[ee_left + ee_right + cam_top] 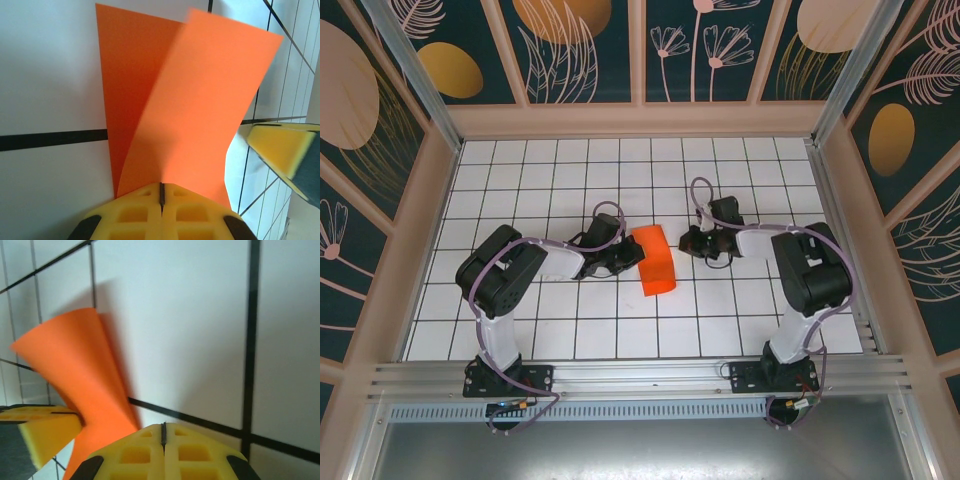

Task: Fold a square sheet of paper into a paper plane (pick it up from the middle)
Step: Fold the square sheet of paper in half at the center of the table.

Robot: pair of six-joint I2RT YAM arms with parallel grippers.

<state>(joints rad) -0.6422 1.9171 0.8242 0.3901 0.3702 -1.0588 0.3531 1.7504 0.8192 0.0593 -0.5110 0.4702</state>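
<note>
The square sheet of paper [658, 262] is bright orange-red and lies mid-table, bent over on itself, with one flap [200, 110] arching above the lower layer [125, 75]. My left gripper [633, 257] is at the sheet's left edge. Its yellow fingertips [161, 187] are shut where the raised flap meets them, pinching it. My right gripper [686, 243] is moving just right of the sheet, shut [163, 427] on nothing, over a bare tile. From the right wrist, the paper [75, 360] curves up from the left gripper's finger [45, 432]. A paper plane is out of view.
The white gridded table [560, 180] is walled by patterned panels at the back and sides. An aluminium rail [640, 375] runs along the near edge with both arm bases. The right gripper's yellow finger [280, 147] shows close beside the paper.
</note>
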